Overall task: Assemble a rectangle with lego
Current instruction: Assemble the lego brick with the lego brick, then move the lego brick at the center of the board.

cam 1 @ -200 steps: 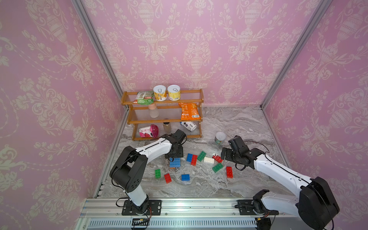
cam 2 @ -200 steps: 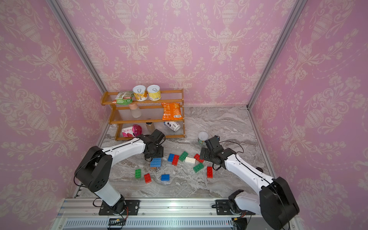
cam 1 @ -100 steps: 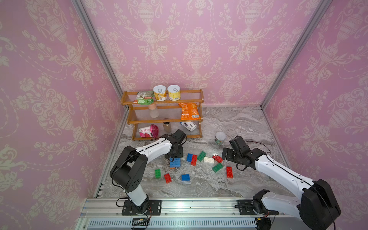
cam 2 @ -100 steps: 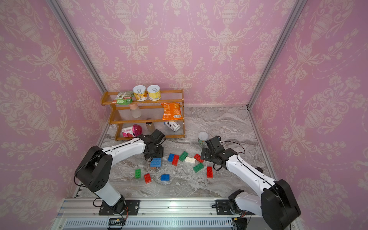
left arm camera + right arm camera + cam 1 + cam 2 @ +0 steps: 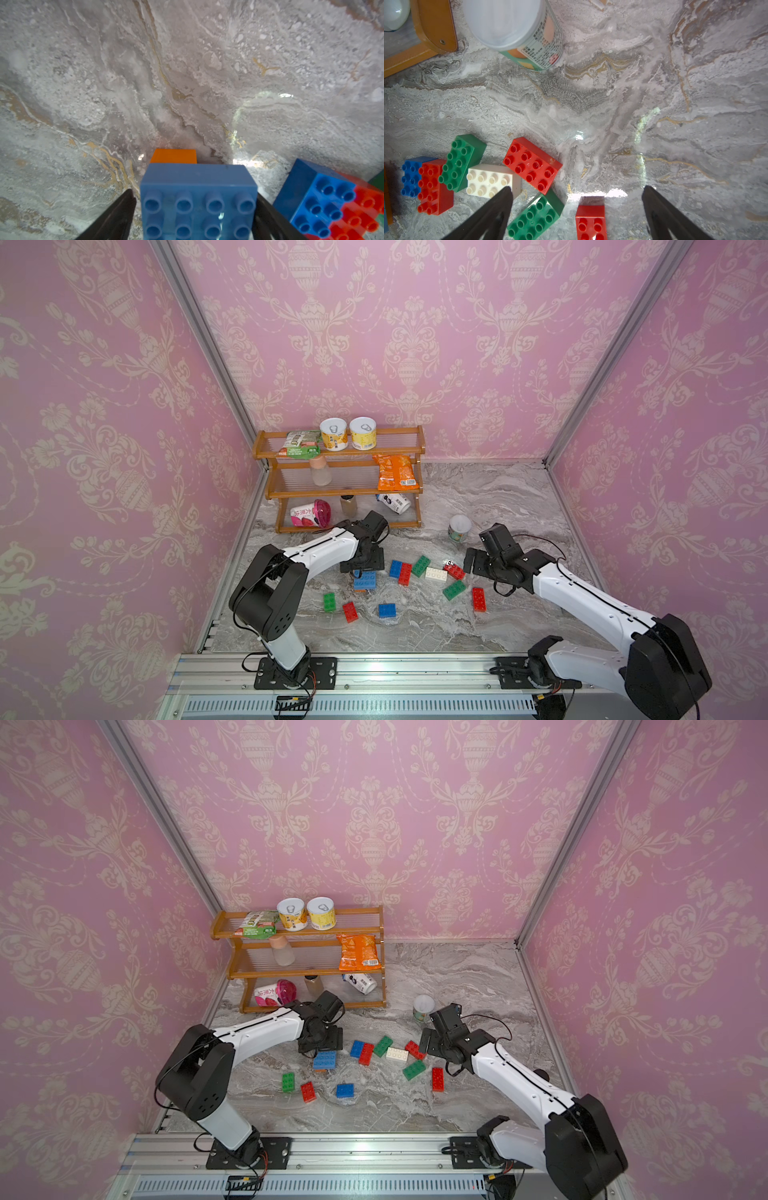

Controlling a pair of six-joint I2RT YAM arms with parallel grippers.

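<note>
Top views, both: left gripper (image 5: 360, 569) sits right over the blue brick (image 5: 365, 581); right gripper (image 5: 471, 562) hovers just beside the loose brick cluster (image 5: 432, 572).

Left wrist: fingers (image 5: 122, 209) flank the blue brick (image 5: 198, 187). Jaws are spread, with a gap visible at one finger; the other side is too close to call. The brick sits on an orange brick (image 5: 173, 156).

Right wrist: jaws spread wide, pinching nothing. Red brick (image 5: 590, 220) lies between the fingertips (image 5: 504, 199), green brick (image 5: 535, 216) just beside it.
</note>
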